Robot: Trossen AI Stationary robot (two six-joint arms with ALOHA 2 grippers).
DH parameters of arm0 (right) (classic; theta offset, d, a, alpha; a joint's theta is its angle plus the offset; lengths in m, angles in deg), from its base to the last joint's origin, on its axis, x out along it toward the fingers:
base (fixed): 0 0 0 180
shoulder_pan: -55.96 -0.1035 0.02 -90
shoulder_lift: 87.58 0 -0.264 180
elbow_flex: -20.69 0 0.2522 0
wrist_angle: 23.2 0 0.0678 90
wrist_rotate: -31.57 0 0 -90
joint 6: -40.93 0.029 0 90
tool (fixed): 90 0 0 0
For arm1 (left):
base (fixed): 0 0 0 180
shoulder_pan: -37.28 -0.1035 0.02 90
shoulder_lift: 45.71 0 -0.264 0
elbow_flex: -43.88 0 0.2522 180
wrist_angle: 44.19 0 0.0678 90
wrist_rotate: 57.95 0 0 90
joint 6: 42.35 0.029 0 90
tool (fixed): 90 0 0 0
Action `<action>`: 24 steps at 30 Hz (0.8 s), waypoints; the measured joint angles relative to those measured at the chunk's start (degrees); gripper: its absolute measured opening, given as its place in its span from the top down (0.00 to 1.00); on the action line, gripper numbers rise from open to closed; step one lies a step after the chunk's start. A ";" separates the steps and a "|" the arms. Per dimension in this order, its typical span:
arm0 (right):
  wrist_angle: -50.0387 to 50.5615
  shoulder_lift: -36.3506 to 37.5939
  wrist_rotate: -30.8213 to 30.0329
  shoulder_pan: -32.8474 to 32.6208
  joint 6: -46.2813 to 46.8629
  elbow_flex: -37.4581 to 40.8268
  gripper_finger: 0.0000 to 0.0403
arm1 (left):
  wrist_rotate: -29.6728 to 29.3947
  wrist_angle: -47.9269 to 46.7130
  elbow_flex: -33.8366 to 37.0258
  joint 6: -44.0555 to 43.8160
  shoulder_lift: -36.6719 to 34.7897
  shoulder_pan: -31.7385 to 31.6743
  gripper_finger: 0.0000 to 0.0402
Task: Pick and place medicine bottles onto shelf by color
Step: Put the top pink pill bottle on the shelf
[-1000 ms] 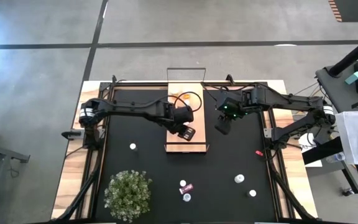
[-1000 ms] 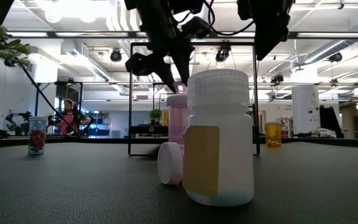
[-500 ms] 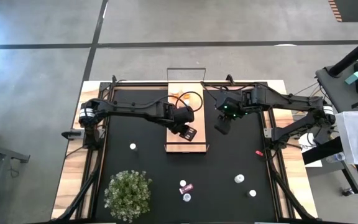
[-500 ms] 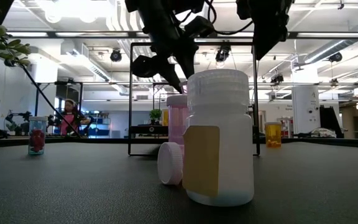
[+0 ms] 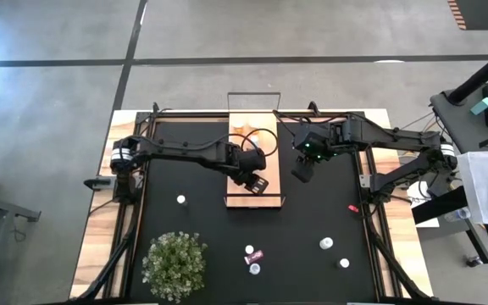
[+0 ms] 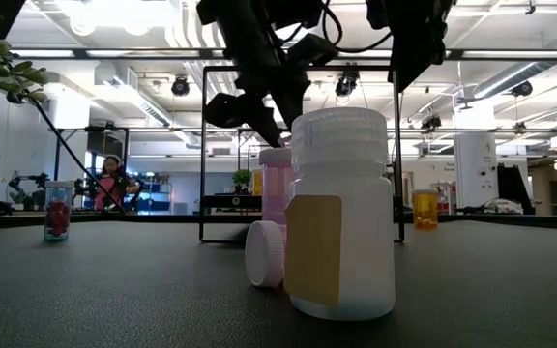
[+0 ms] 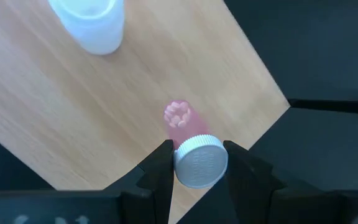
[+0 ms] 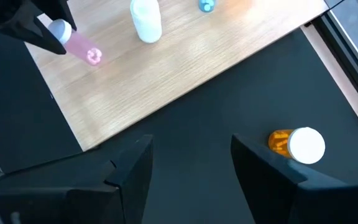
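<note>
I judge the job barely begun: my left hand (image 7: 197, 163), clamped on a pink bottle (image 7: 194, 155), holds it over the shelf (image 5: 242, 193) at frame centre beside a white bottle (image 8: 146, 20), my right hand (image 8: 188, 163) hangs apart nearby, and an orange bottle (image 8: 297, 144) and several more remain on the counter (image 5: 312, 212).

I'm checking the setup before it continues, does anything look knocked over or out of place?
One small bottle lies on its side on the black mat, beside the big white bottle near the low camera. The rest stand upright.

White bottle (image 7: 92, 25) cut off at frame edge.
</note>
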 joint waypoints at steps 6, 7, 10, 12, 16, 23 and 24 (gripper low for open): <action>-0.13 0.00 0.00 0.00 0.00 0.00 0.49 | 0.00 0.86 0.00 0.30 0.00 -0.04 0.73; -0.15 0.00 0.00 0.00 -0.02 0.00 0.49 | 0.00 0.89 0.00 0.30 0.07 -0.04 0.73; -0.17 0.00 0.01 0.00 0.00 0.00 0.49 | 0.02 0.43 0.04 0.26 0.97 -0.04 0.73; -0.24 0.00 0.00 0.00 -0.01 0.00 0.49 | 0.61 0.64 0.09 -0.10 1.42 -0.04 0.73; -0.35 0.00 0.00 0.00 -0.02 0.00 0.49 | 0.71 0.59 0.09 -0.16 1.55 -0.04 0.73; -0.35 0.00 0.00 0.00 -0.02 0.00 0.49 | 0.63 0.46 0.09 -0.16 1.55 -0.40 0.73; -0.36 0.01 0.00 0.00 -0.02 0.00 0.49 | 0.59 0.30 0.09 -0.16 1.55 -0.47 0.73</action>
